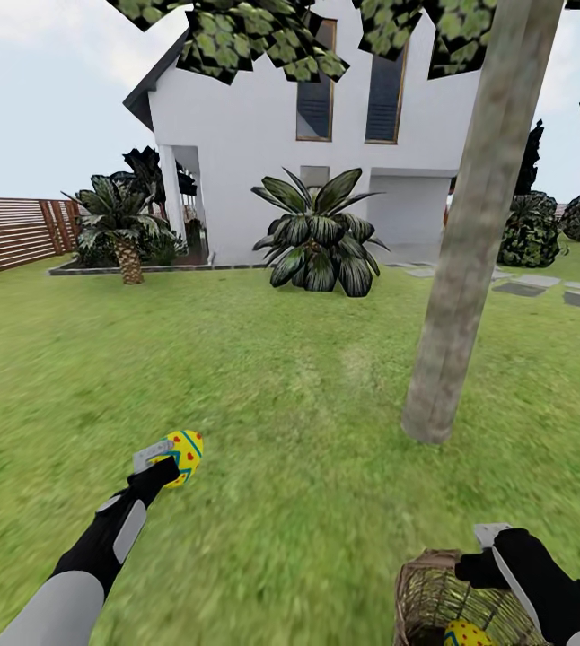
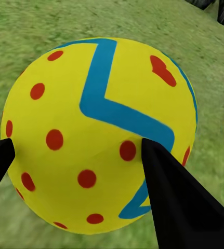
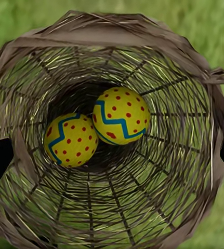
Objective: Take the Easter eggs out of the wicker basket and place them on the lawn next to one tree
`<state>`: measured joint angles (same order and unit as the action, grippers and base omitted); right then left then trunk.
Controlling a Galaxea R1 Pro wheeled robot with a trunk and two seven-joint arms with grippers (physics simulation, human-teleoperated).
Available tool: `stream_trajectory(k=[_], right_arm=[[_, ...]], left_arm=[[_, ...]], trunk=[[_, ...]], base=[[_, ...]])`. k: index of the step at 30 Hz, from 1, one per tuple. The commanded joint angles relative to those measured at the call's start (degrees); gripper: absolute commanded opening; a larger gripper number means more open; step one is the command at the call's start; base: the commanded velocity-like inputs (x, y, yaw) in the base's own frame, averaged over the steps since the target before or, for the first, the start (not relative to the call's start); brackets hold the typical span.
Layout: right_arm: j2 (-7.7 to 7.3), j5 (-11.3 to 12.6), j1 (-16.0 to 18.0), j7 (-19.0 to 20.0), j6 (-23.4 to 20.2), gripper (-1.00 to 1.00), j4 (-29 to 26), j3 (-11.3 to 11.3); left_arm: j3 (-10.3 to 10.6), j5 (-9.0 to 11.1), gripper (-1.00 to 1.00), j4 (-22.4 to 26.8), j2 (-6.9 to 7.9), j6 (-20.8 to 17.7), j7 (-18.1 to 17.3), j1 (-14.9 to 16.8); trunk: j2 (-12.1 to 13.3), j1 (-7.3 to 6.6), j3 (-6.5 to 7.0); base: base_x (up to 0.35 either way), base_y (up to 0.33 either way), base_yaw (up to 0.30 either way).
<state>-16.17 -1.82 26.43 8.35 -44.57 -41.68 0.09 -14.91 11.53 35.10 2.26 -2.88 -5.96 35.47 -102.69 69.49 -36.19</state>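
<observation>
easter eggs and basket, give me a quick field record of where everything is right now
eggs in basket: two Easter eggs, side by side at the bottom of the wicker basket
egg out of basket: one egg held above the lawn
left tool: shut on the held egg, fingers on either side of it
right tool: over the basket's rim, holding the basket
tree: trunk stands on the grass just beyond the basket
eggs by tree: none yet
</observation>
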Motion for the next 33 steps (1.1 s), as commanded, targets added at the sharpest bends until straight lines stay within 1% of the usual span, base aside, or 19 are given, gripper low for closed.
stream_trajectory(k=[1,12,17,25,33], right_arm=[[-0.01,-0.2,0.0,0.3,-0.3,1.00,0.0,0.0],[-0.01,-0.3,0.0,0.3,-0.3,1.00,0.0,0.1],[-0.06,-0.3,0.0,0.3,-0.3,1.00,0.0,0.0],[-0.09,-0.3,0.0,0.3,-0.3,1.00,0.0,0.0],[-0.08,-0.3,0.0,0.3,-0.3,1.00,0.0,0.0]], left_arm=[[-0.2,0.5,-1.00,0.1,0.05,-0.3,-0.3,0.0],[-0.2,0.5,-1.00,0.1,-0.03,-0.3,-0.3,0.0],[0.1,0.5,-1.00,0.1,-0.14,-0.3,-0.3,0.0],[0.2,0.5,-1.00,0.0,-0.41,-0.3,-0.3,0.0],[0.1,0.6,-1.00,0.0,-0.46,-0.3,-0.3,0.0]], trunk=[[-0.4,0.22,-0.24],[-4.9,2.64,-2.22],[-6.9,3.73,-3.12],[-10.1,5.49,-4.55],[-13.3,7.25,-5.99]], base=[[0.000,0.000,0.000],[0.000,0.000,0.000],[0.002,0.000,0.000],[0.282,0.003,0.000],[0.030,0.000,0.000]])
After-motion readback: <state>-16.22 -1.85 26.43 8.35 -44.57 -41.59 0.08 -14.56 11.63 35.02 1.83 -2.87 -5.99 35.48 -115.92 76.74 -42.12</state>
